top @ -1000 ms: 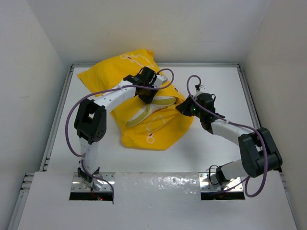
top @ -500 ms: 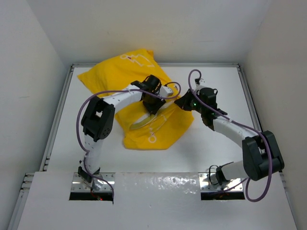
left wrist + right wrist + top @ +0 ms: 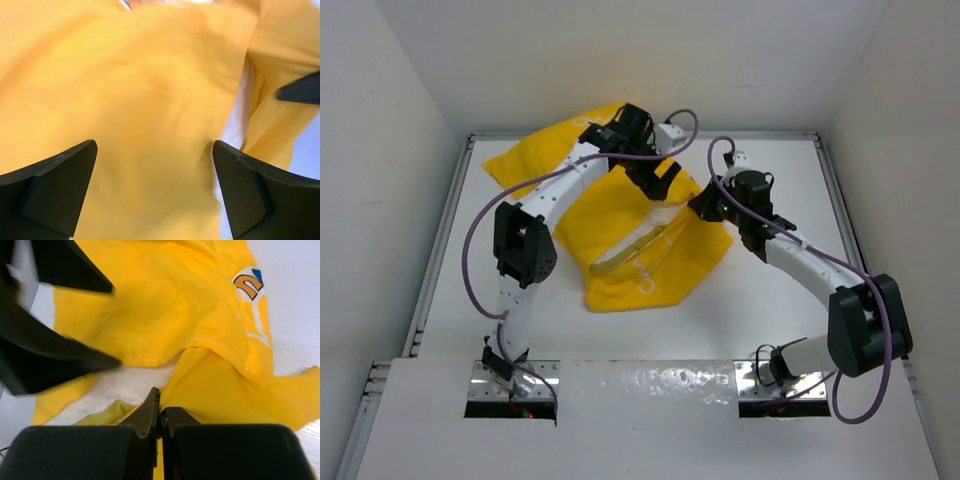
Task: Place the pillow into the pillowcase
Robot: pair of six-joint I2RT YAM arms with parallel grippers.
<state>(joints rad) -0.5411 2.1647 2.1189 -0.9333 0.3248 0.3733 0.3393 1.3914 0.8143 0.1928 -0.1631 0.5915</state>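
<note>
Pillow (image 3: pixel 625 257) lies inside the yellow pillowcase (image 3: pixel 610 215) at centre frame on the white worktop (image 3: pixel 770 170).
The pillowcase's long axis runs diagonally from upper left to lower centre, and the pillow's pale exposed edge slants from lower left up to the right. The left end effector (image 3: pixel 154 150) hangs spread wide and empty over the fabric, while the right end effector (image 3: pixel 160 402) pinches the pillowcase's hem, fingers together.

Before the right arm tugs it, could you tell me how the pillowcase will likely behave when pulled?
Likely floppy: the pillowcase creases and folds toward the right fingers pinching it. Probably light, since its thin hem arches over the pillow. It may bunch rather than slide whole.
</note>
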